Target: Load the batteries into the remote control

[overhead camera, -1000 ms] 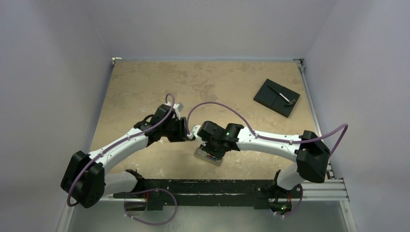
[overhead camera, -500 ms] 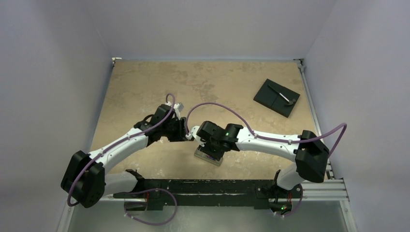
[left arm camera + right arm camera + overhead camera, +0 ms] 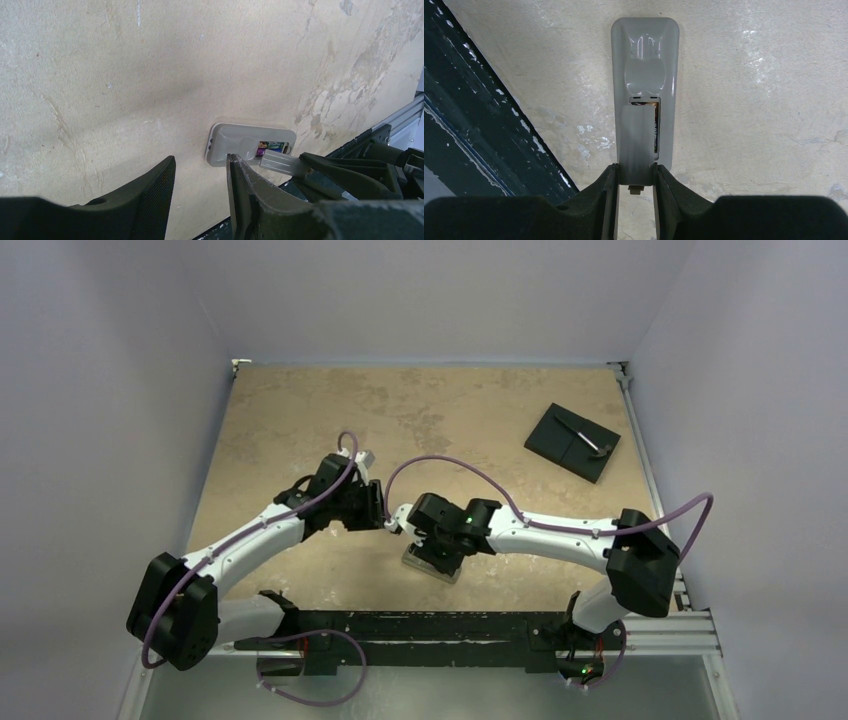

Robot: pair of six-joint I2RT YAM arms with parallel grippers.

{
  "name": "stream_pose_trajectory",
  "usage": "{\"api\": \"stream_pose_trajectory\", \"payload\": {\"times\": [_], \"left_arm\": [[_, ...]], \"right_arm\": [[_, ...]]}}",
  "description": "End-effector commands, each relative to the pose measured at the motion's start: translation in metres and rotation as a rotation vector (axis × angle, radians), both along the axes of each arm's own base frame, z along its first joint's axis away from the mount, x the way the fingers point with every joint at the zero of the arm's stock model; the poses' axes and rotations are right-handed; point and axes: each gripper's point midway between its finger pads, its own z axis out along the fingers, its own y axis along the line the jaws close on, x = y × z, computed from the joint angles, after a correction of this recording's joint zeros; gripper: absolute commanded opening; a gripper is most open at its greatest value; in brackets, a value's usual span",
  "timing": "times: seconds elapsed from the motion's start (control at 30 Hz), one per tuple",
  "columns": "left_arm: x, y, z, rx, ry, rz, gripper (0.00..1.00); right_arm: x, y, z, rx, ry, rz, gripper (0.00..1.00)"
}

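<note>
Edged forward since a second ago, the right tool (image 3: 635, 172) pinches a narrow grey cover strip (image 3: 636, 142) over the slim grey rectangular remote control (image 3: 646, 50) just ahead, apparently to shut in the dark cylindrical batteries (image 3: 656, 127); the left tool (image 3: 200, 162) hangs half-open, empty.

Items counted:
- arms, two: left arm (image 3: 250, 540), right arm (image 3: 560, 528)
- grippers, two: left gripper (image 3: 201, 165), right gripper (image 3: 635, 172)
- remote control (image 3: 646, 75), one
- cover strip (image 3: 636, 145), one
- batteries (image 3: 656, 132), two visible; whether another lies beneath the strip cannot be told
- black plate (image 3: 560, 430), one
- slim tool (image 3: 583, 437), one
</note>
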Motion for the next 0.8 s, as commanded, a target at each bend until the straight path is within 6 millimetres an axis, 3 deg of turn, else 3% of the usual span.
{"api": "stream_pose_trajectory", "payload": {"times": [0.0, 0.77], "left_arm": [[0.013, 0.0, 0.016, -0.009, -0.059, -0.001, 0.42], [0.016, 0.003, 0.018, -0.019, -0.057, 0.012, 0.42]], "right_arm": [[0.0, 0.006, -0.003, 0.025, 0.01, 0.001, 0.0], [0.011, 0.005, 0.001, 0.049, -0.031, -0.084, 0.0]]}}
